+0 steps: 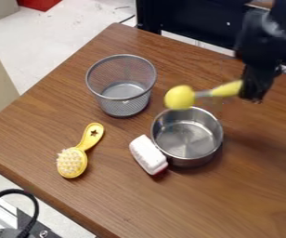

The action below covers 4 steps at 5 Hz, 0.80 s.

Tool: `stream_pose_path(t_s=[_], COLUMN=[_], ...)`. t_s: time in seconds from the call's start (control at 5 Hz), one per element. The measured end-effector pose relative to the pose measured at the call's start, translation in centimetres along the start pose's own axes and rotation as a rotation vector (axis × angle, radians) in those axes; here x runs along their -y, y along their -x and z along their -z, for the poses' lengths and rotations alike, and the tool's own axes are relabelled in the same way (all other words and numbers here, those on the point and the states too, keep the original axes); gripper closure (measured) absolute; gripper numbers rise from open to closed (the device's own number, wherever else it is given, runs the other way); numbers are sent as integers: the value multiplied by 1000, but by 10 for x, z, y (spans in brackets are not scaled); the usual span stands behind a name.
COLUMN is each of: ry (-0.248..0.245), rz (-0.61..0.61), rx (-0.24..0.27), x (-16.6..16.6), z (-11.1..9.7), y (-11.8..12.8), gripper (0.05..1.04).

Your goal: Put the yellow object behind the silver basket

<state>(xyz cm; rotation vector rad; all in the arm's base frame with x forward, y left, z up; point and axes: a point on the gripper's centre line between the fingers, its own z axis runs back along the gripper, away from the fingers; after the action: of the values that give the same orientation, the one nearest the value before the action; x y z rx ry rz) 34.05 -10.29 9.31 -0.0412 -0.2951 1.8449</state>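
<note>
At the upper right, my black gripper is shut on the yellow handle end of a tool. This yellow object has a round yellow head and a short grey neck; it is held roughly level, head to the left, over the back rim of the steel pot. The silver mesh basket stands upright at the table's upper left, to the left of the yellow head and apart from it. A second yellow item, a bristled hairbrush, lies on the table at the lower left.
An open steel pot stands near the middle right. Against its left side lies a white brush with a red underside. The brown wooden table has its left edges running diagonally, with a black cable beyond the lower left one.
</note>
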Motion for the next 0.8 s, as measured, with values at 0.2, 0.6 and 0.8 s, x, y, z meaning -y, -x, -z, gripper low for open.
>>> stream_pose_path(t_s=[0.2, 0.6, 0.8], ry=[62, 80, 87], rz=[38, 244, 264], rx=[36, 57, 58], x=[22, 60, 75], z=[-17, -4, 11], y=[-7, -42, -63], gripper=[844, 844, 844])
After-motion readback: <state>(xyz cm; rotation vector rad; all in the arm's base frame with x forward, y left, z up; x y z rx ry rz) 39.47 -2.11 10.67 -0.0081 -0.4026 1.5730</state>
